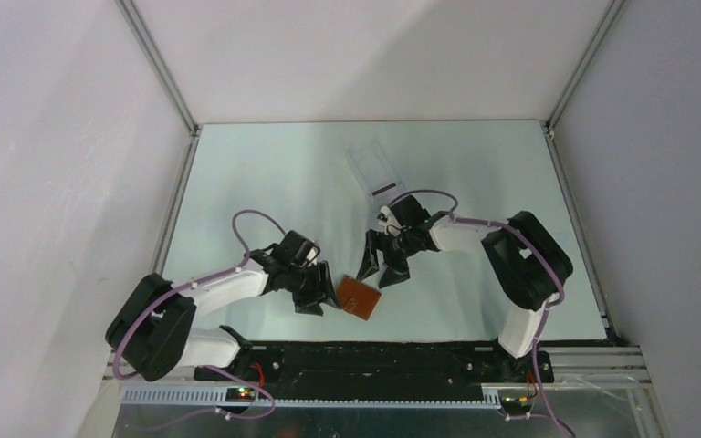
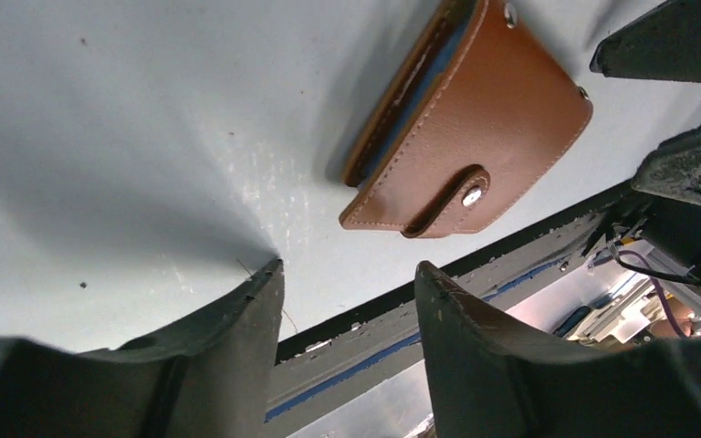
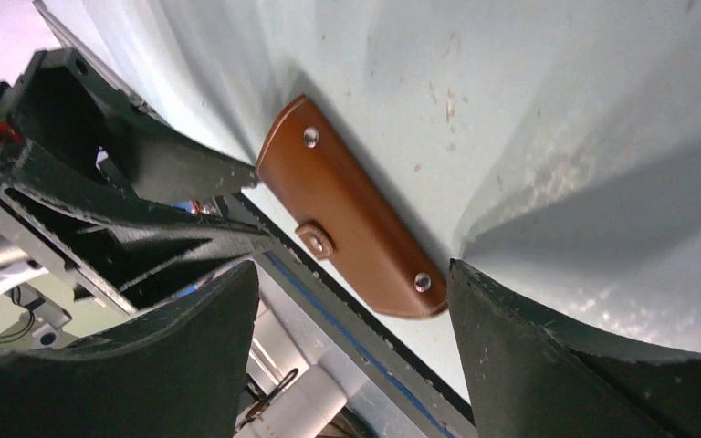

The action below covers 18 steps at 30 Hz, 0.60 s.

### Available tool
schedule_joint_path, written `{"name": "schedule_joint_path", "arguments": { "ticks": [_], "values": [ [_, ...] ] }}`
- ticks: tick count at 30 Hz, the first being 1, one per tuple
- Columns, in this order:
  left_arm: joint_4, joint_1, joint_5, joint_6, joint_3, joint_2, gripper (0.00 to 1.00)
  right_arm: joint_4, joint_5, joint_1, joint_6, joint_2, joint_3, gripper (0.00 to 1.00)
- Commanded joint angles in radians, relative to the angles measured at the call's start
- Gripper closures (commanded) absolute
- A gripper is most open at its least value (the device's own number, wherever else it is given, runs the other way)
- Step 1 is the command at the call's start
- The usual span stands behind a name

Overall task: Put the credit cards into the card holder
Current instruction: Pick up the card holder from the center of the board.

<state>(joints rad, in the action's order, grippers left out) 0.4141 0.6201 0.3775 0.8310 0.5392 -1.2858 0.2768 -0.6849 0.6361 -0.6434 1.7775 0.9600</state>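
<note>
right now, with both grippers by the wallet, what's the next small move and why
Probably ease the left gripper onto the snap tab to unfasten it: the wallet lies shut and snapped, that gripper and the right gripper are open and empty beside it, and the cards lie far across the table.

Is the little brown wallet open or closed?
Closed. The small tan-brown leather wallet lies folded flat on the pale table, and its snap tab is wrapped over the edge and buttoned down.

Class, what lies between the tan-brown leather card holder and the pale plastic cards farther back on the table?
The open right gripper stands between the card holder and the cards, seen in the top view.
</note>
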Motion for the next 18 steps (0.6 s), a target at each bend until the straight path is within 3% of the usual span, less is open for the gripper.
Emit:
{"name": "schedule_joint_path", "arguments": {
  "ticks": [1,5,10,12,16,18],
  "values": [
    [-0.036,-0.004,0.016,0.059,0.017,-0.047,0.42,0.062,0.029,0.023,-0.016,0.068,0.081,0.22],
    [-0.085,-0.005,0.026,0.061,0.056,-0.145,0.44,0.098,0.026,0.038,-0.030,0.099,0.087,0.23],
    [-0.148,-0.008,0.043,0.055,0.117,-0.217,0.55,0.036,-0.025,0.042,-0.113,0.071,0.031,0.28],
    [-0.168,-0.011,0.043,0.054,0.137,-0.228,0.58,-0.063,-0.068,0.038,-0.204,0.038,-0.032,0.30],
    [-0.236,-0.019,0.062,0.080,0.134,-0.231,0.62,-0.446,-0.119,0.037,-0.409,-0.007,-0.188,0.37],
    [-0.315,-0.023,0.100,0.111,0.096,-0.229,0.63,-0.530,-0.119,0.042,-0.459,-0.018,-0.233,0.42]
  ]
}}
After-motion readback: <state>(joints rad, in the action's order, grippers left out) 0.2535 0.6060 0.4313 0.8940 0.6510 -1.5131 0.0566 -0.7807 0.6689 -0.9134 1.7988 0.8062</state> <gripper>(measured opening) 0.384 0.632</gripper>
